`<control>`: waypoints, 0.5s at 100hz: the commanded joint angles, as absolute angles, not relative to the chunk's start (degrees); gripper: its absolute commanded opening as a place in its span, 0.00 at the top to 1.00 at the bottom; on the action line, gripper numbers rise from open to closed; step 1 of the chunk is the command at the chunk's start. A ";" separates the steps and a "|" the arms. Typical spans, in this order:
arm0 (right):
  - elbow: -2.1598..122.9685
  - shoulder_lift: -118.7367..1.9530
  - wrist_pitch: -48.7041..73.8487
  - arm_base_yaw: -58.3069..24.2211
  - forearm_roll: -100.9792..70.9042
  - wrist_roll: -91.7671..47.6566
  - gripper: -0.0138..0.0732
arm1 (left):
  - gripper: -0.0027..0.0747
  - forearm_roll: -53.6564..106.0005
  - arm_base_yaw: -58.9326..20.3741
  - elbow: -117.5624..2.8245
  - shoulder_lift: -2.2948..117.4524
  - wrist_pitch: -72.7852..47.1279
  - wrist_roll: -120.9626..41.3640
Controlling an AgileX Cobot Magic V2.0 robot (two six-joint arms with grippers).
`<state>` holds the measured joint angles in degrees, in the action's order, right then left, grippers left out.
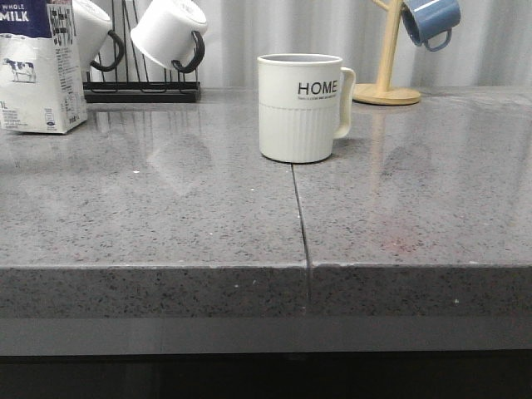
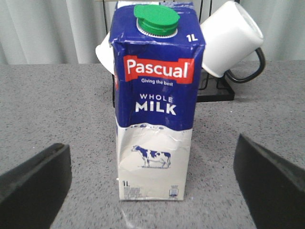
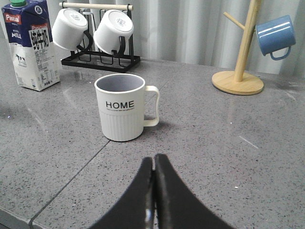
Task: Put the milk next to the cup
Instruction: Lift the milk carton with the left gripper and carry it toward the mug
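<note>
a grey speckled stone counter (image 1: 166,208) fills the scene, made of two slabs that meet at a dark seam (image 1: 301,224) running from the front edge back to the foot of the cup (image 1: 301,106). pale pleated curtains hang behind it. at the back stands a black wire rack (image 3: 101,59) with two plain white mugs (image 3: 113,25) tipped on it, black handles showing, and off to the other side a wooden mug tree (image 3: 240,52) carries a blue mug (image 3: 274,36).

the left gripper (image 2: 152,186) has its two dark fingers (image 2: 33,186) spread wide apart, holding nothing. the milk (image 2: 156,102) stands upright on the counter straight ahead of the gap between them, its printed face (pascual, whole milk, a cow below) turned toward the jaws, green cap on top. it lies beyond the fingertips, not touched by either finger, with the rack and white mugs just behind it.

the right gripper (image 3: 153,191) has its fingers pressed together, nothing between them. the cup sits upright just ahead of the closed tips, apart from them, "home" lettering facing the jaws and its handle turned to one side; its inside looks empty. from here the milk is well apart from the cup, far off to the side near the rack.
</note>
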<state>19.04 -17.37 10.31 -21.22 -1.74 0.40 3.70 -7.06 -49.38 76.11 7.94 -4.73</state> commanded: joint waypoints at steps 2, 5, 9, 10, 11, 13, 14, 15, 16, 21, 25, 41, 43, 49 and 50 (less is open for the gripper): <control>20.50 -17.74 6.11 -21.19 -1.37 0.00 0.92 | 0.12 4.08 -7.63 -54.11 78.36 13.10 -4.30; 20.50 -17.74 6.11 -21.19 -1.37 0.00 0.92 | 0.12 4.08 -7.63 -54.88 79.36 13.10 -4.30; 20.50 -17.74 6.11 -21.19 -1.37 0.00 0.92 | 0.12 4.08 -7.63 -56.08 80.77 13.10 -4.30; 20.50 -17.74 6.11 -21.19 -1.37 0.00 0.92 | 0.12 4.08 -7.63 -56.28 81.00 13.10 -4.30; 20.50 -17.74 6.11 -21.19 -1.37 0.00 0.92 | 0.12 4.08 -7.63 -56.47 81.47 13.10 -4.30; 20.50 -17.74 6.11 -21.19 -1.37 0.00 0.92 | 0.12 4.08 -7.63 -57.06 82.14 13.10 -4.30; 20.50 -17.74 6.11 -21.19 -1.37 0.00 0.92 | 0.12 4.08 -7.63 -57.27 82.14 13.10 -4.30; 20.50 -17.74 6.11 -21.19 -1.37 0.00 0.92 | 0.12 4.08 -7.63 -57.66 82.78 13.10 -4.30; 20.50 -17.74 6.11 -21.19 -1.37 0.00 0.92 | 0.12 4.08 -7.63 -57.85 82.78 13.10 -4.30; 20.50 -17.74 6.11 -21.19 -1.37 0.00 0.92 | 0.12 4.08 -7.63 -59.15 84.15 13.10 -4.30; 20.50 -17.74 6.11 -21.19 -1.37 0.00 0.92 | 0.12 4.08 -7.63 -60.20 85.19 13.31 -4.30; 20.50 -17.74 6.11 -21.19 -1.37 0.00 0.92 | 0.13 4.08 -7.36 -64.01 89.54 14.00 -4.30; 20.50 -17.74 6.11 -21.19 -1.37 0.00 0.92 | 0.13 4.08 -7.36 -64.26 89.84 14.17 -4.30; 20.50 -17.74 6.11 -21.19 -1.37 0.00 0.92 | 0.14 4.08 -7.26 -64.84 91.06 16.01 -4.30; 20.50 -17.74 6.11 -21.19 -1.37 0.00 0.92 | 0.14 4.08 -7.26 -65.01 91.36 16.50 -4.30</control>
<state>19.04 -17.37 10.31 -21.22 -1.74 0.40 3.70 -7.27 -62.23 91.98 9.91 -4.73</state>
